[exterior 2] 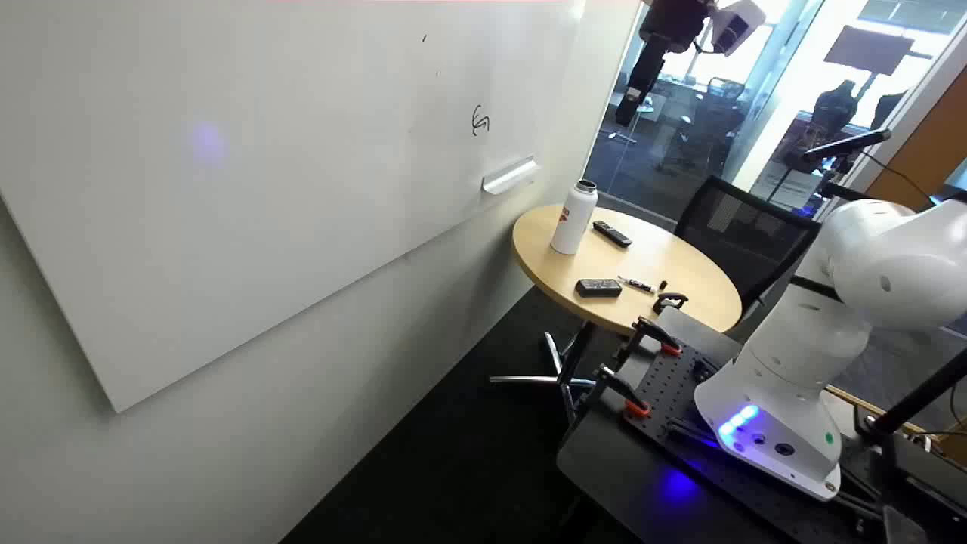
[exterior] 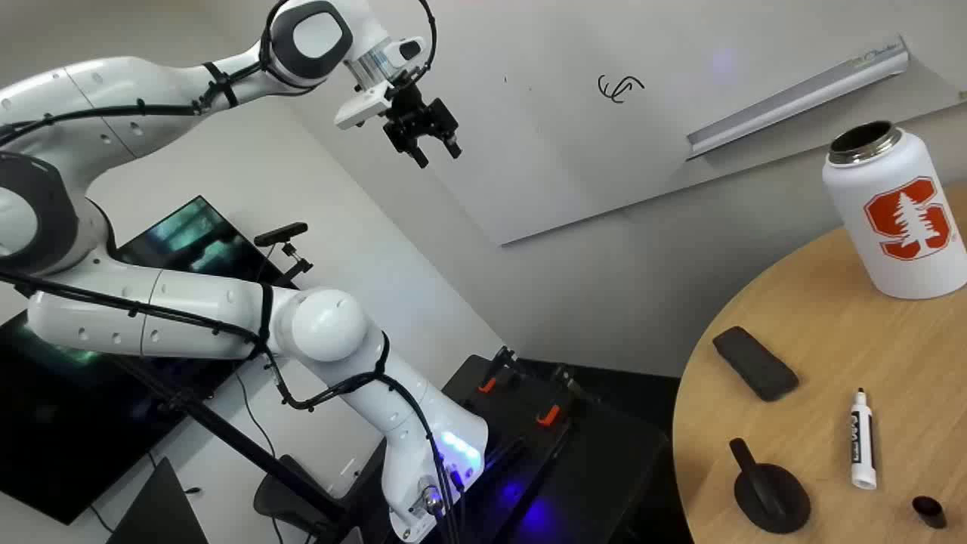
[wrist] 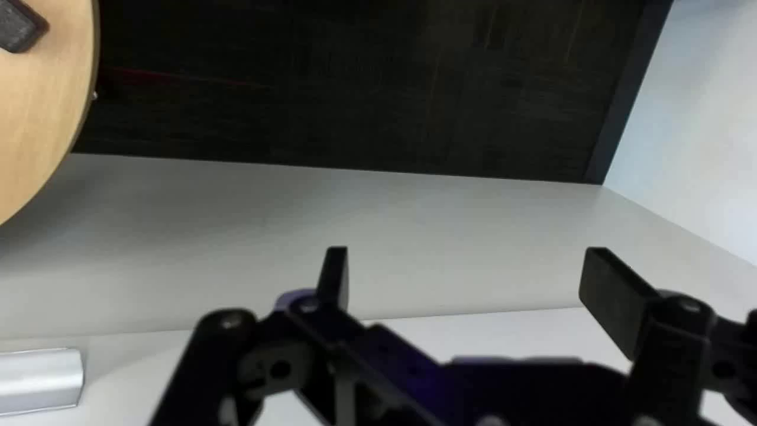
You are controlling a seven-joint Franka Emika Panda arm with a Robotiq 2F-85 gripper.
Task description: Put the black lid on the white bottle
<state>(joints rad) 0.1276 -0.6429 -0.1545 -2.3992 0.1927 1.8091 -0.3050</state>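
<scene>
The black lid (exterior: 778, 495), round with a loop handle, lies on the round wooden table (exterior: 702, 423). It also shows near the table's edge in an exterior view (exterior 2: 670, 302). The white bottle (exterior: 899, 219) stands upright on the table with its metallic neck open on top; it also shows in an exterior view (exterior 2: 574, 219). My gripper (exterior: 438, 156) is open and empty, high up and well away from both. In the wrist view its two fingers (wrist: 467, 260) are wide apart with only wall behind them. Lid and bottle are out of the wrist view.
On the table lie a black slab (exterior: 755, 364), a white marker (exterior: 863, 442), a small black cap (exterior: 929, 511) and a black remote (exterior 2: 612, 234). A whiteboard with a metal tray (exterior: 801, 98) is on the wall beside the table. A chair (exterior 2: 744, 234) stands behind it.
</scene>
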